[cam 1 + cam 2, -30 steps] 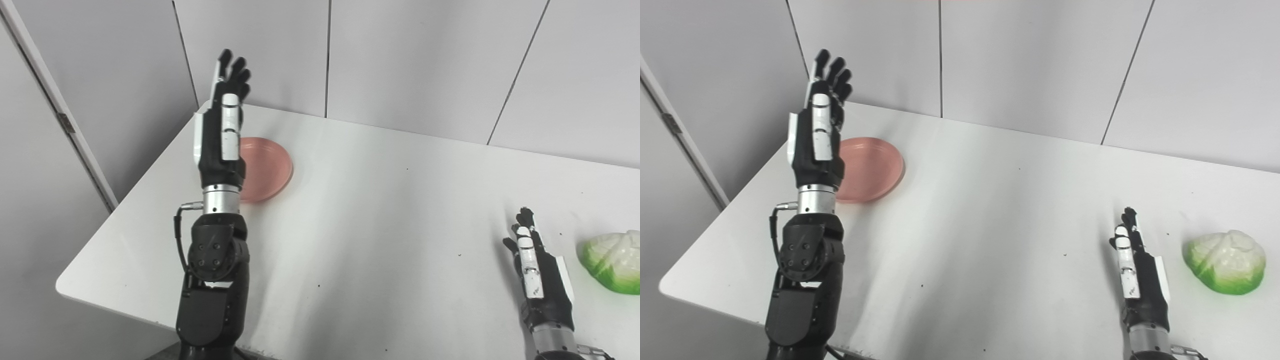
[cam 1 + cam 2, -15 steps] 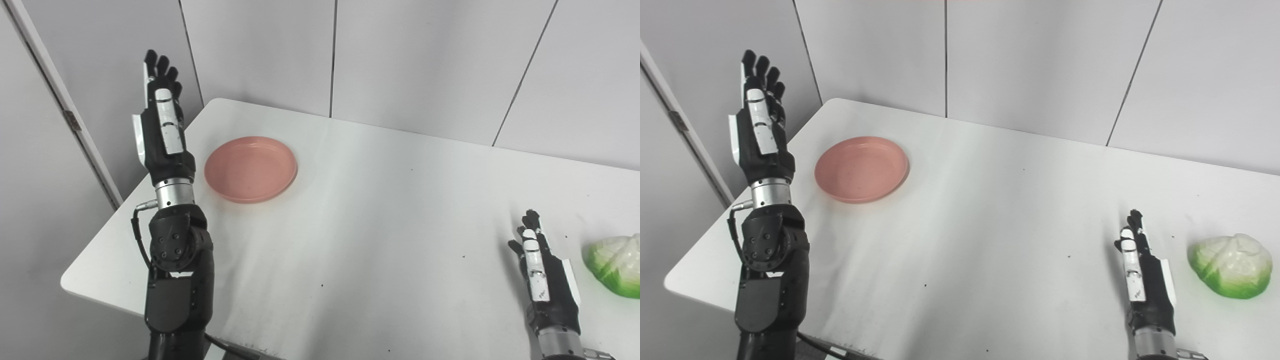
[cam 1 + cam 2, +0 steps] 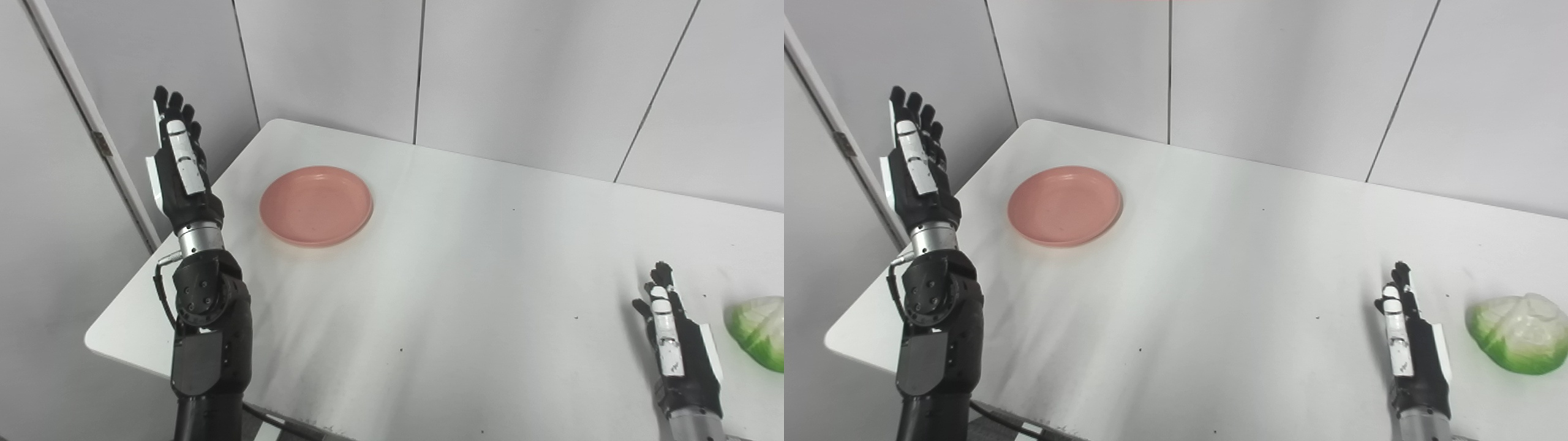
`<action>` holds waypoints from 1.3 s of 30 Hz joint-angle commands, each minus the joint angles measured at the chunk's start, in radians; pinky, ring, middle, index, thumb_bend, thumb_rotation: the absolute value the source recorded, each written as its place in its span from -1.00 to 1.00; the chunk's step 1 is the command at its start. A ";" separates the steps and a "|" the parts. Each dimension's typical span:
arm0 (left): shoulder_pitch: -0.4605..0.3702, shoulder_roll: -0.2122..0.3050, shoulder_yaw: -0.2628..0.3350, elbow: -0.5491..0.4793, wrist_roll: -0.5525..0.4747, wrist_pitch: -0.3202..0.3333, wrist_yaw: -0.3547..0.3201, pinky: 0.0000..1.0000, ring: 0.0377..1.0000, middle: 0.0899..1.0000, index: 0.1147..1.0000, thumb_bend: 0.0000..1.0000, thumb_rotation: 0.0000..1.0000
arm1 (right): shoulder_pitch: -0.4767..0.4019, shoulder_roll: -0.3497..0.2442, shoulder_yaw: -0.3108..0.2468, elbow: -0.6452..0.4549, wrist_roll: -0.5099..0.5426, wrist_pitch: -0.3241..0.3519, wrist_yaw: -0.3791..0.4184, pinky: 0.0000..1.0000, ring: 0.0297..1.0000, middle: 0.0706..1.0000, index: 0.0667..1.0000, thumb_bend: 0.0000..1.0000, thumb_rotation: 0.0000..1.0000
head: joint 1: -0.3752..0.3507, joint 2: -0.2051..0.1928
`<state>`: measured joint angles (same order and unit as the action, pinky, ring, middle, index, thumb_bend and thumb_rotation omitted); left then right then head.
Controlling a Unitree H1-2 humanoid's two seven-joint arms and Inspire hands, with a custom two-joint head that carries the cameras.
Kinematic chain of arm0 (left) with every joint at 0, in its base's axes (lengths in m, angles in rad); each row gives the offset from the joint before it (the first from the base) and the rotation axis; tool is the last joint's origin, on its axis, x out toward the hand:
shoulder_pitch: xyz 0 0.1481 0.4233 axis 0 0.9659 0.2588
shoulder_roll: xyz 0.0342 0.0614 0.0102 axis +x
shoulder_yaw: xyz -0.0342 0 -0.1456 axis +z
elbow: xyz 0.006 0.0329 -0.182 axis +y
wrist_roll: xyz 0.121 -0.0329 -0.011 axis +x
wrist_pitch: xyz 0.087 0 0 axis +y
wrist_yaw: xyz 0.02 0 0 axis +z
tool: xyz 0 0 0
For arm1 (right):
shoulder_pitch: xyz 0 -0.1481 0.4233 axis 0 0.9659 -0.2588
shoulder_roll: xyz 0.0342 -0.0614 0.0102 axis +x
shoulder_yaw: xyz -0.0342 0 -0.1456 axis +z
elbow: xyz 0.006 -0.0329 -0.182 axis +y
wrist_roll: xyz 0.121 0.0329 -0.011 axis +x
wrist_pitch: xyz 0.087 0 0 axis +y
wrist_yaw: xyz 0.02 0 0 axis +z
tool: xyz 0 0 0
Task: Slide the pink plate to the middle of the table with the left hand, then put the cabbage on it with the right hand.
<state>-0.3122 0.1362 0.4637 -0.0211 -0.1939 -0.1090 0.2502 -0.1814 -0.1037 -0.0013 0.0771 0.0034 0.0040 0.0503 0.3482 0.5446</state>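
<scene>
Two steps are pending, by my reading; neither is begun. Bench (image 3: pixel 465 294) is lying white and wide, carrying the things. Left robot hand (image 3: pixel 177 162) is standing raised beyond the bench's left edge, fingers extended upward and apart, holding nothing, clear of the plate. Pink plate (image 3: pixel 316 205) is sitting near the far-left corner, well apart from the middle, and is carrying nothing inside. Right robot hand (image 3: pixel 1409 343) is waiting low at the near right, fingers straight and spread, empty, just beside the cabbage but not touching it. Cabbage (image 3: pixel 1516 342) is resting on the bench at the right edge. Next move, as I judge it: left robot hand is needing to come down onto the plate's outer rim and push it toward the centre.
</scene>
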 commanded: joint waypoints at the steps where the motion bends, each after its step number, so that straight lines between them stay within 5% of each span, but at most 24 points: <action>1: -0.041 0.034 0.001 0.004 -0.015 -0.046 -0.012 0.97 0.96 0.98 0.98 -0.12 1.00 | -0.008 -0.007 -0.009 -0.008 0.003 -0.040 0.001 1.00 0.99 0.98 0.97 -0.71 1.00 | 0.001 0.001; 39: -0.100 0.079 -0.009 0.425 -0.138 -0.064 -0.058 0.94 0.91 0.90 0.88 -0.14 1.00 | -0.006 -0.001 -0.006 -0.025 -0.005 -0.023 -0.003 1.00 0.98 0.98 0.98 -0.74 1.00 | -0.003 0.011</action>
<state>-0.3594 0.1863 0.4623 0.4107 -0.3332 -0.1412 0.2119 -0.1768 -0.1027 -0.0011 0.0697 0.0014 0.0037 0.0521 0.3436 0.5553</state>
